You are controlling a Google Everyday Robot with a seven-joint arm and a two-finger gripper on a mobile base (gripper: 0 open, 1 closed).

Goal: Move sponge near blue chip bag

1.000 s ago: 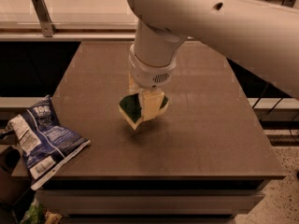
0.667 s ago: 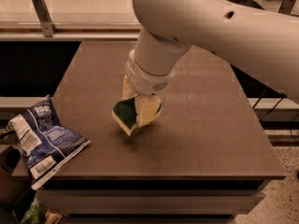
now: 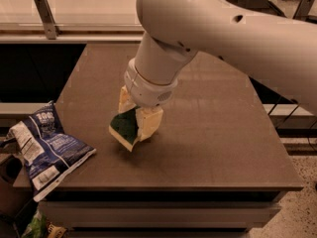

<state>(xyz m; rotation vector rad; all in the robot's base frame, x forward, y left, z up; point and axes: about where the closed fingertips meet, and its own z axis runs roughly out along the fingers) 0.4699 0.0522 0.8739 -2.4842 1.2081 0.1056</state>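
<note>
My gripper (image 3: 136,117) hangs from the big white arm over the middle-left of the brown table (image 3: 213,133). It is shut on the sponge (image 3: 125,127), whose dark green top faces the camera and whose pale yellow foam shows at the lower edge; it is tilted and held just above the tabletop. The blue chip bag (image 3: 42,147) lies wrinkled at the table's front left corner, partly overhanging the edge, a short way left of the sponge.
A pale counter with a metal post (image 3: 44,16) runs behind the table. Dark gaps lie to the left of the table and below it. Some green stuff (image 3: 37,225) sits on the floor at the lower left.
The arm has carried the sponge leftward and toward the front, closer to the blue chip bag. The bag has not moved.
</note>
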